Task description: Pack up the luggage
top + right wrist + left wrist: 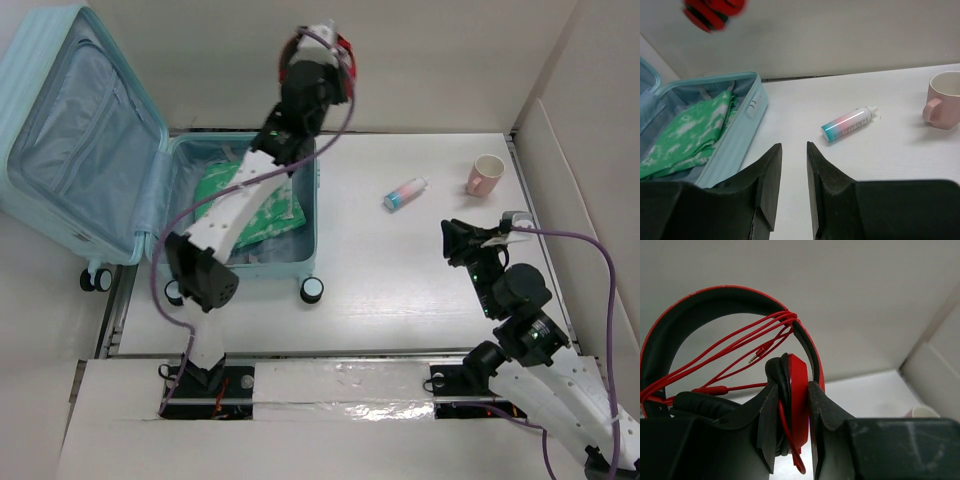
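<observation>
White table (400, 290), beige walls. One luggage (75, 140) at 10 o'clock, open, lid up; one green cloth (265, 215) inside. One red-black headphones (700, 307) at 12, clamped in left gripper (792, 387). Right gripper (793, 146) at 4, fingers slightly apart. One pink mug (486, 173) at 2; one tube (405, 192) near it.

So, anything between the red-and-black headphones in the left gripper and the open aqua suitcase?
Nothing visible does. The left gripper holds the red-and-black corded headphones by an earcup, raised near the far side of the pale aqua hard-shell suitcase. Its lid is open; only a green patterned cloth lies inside.
</observation>
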